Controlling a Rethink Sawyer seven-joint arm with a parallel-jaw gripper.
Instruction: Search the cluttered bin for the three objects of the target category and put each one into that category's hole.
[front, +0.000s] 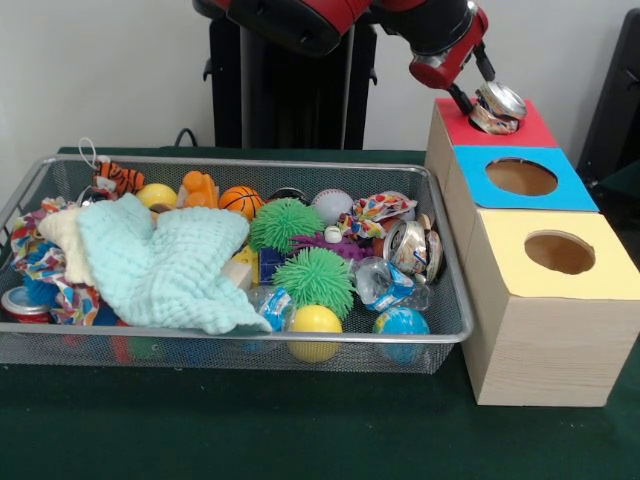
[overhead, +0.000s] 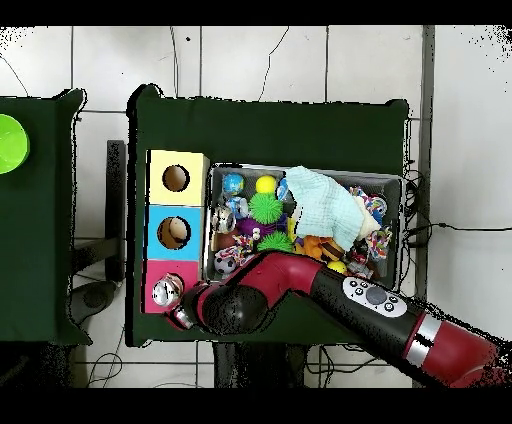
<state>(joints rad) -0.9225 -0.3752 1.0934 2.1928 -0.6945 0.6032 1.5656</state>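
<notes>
Gripper (front: 488, 100) is clamped on a crushed can (front: 497, 107) above the red box (front: 530, 130); centre it over the hole before you release.

No legible text, label, brand or number on any object

White wall (front: 100, 70); pale tiled floor (overhead: 250, 60).

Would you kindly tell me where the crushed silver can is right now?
In the front view, the crushed silver can sits in the gripper at upper right, directly over the red-topped box section, behind the blue one.
</notes>
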